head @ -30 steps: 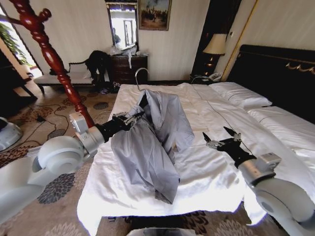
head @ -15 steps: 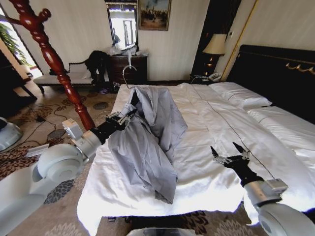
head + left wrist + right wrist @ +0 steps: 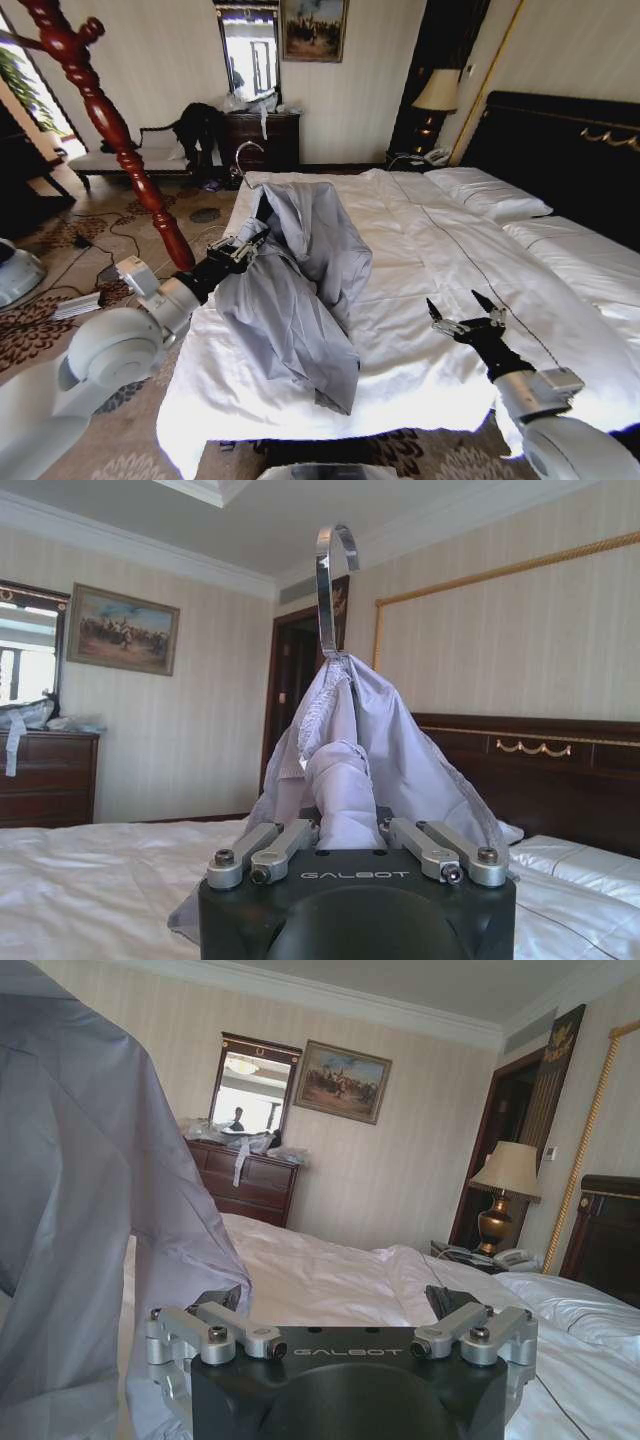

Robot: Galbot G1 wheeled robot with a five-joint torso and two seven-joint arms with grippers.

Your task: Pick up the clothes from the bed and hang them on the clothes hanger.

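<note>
The pale grey-blue shirt (image 3: 300, 290) is draped over the black clothes hanger (image 3: 263, 208), whose dark shoulder peeks out at the collar with the silver wire hook (image 3: 243, 152) rising above it toward the dresser (image 3: 262, 140) on the far wall. The left hand (image 3: 243, 246) is closed on a bunched fold of the shirt near the collar, holding that end up off the bed (image 3: 430, 250) over its left edge, close to the red-brown wooden pole (image 3: 110, 125). From the left wrist camera the fingers (image 3: 262, 846) sit pinched in on a roll of cloth, and the shirt (image 3: 370, 750) rises in a tent to the hook (image 3: 328, 575). The lower part of the shirt trails down across the white duvet, its hem lying near the foot edge of the bed. The right hand (image 3: 466, 320) hovers over the duvet, well apart from the shirt on the headboard (image 3: 560, 150) side, its two fingers spread wide and holding nothing. In the right wrist camera the spread fingers (image 3: 228, 1300) frame bare bedding, with the shirt (image 3: 90, 1220) hanging beside them.
</note>
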